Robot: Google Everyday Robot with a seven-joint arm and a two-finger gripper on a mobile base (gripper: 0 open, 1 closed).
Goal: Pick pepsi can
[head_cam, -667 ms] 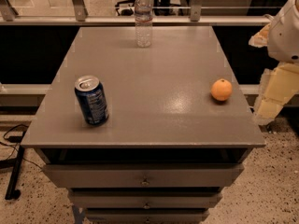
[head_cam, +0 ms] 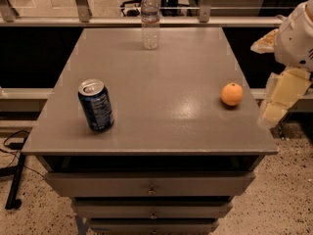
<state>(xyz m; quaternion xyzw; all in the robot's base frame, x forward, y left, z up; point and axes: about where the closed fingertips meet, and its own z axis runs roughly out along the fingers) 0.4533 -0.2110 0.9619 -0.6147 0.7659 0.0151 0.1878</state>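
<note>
The pepsi can is a dark blue can with a silver top and pale printing. It stands upright near the front left of the grey table top. My gripper hangs off the right edge of the table well above table-top height, below the white arm. It is far to the right of the can and holds nothing that I can see.
An orange lies near the table's right edge, close to the gripper. A clear plastic water bottle stands at the back middle. Drawers sit under the top. A rail runs behind the table.
</note>
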